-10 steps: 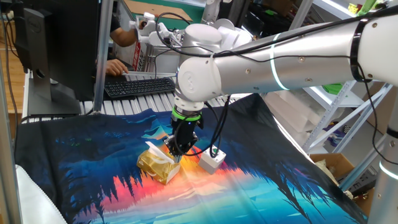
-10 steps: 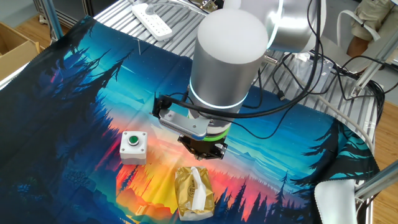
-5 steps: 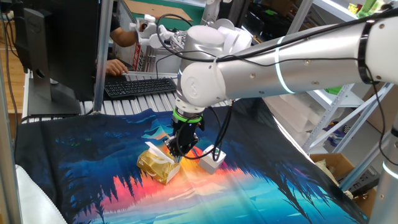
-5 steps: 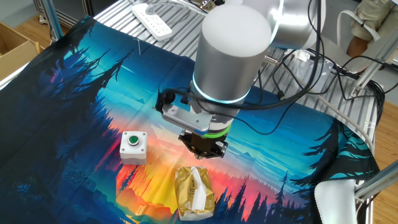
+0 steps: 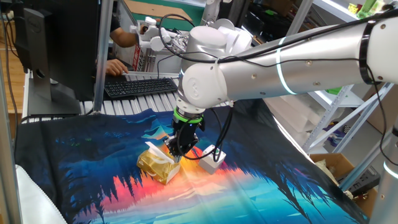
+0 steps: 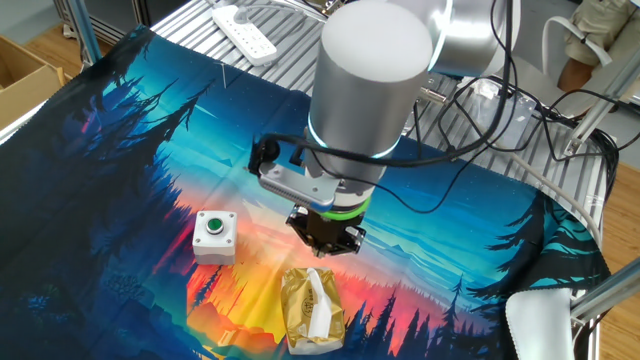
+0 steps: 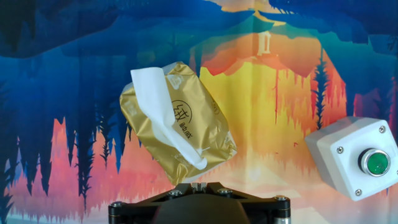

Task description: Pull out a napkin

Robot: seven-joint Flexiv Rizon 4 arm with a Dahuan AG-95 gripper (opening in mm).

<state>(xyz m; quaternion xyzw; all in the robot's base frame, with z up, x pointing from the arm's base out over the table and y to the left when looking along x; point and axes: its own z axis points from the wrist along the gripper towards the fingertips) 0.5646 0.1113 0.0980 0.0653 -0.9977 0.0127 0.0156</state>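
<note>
The golden tissue packet (image 7: 186,127) lies on the colourful cloth. The white napkin (image 7: 157,109) sticks out of its top slit and is folded along the packet. Both also show in one fixed view, packet (image 5: 155,167) and napkin (image 5: 155,151), and in the other fixed view, packet (image 6: 298,315) and napkin (image 6: 320,298). My gripper (image 7: 198,185) hangs just above the packet's near end with its fingers together, holding nothing. It shows in one fixed view (image 5: 176,154) and in the other fixed view (image 6: 328,246).
A small white box with a green button (image 7: 352,163) stands on the cloth beside the packet (image 5: 212,160) (image 6: 215,236). A keyboard (image 5: 138,86) and monitor stand lie beyond the cloth. A white power strip (image 6: 245,32) lies on the slatted table.
The arm's upper links shifted slightly sideways. The gripper stays over the packet at about the same height, and the packet and napkin have not moved.
</note>
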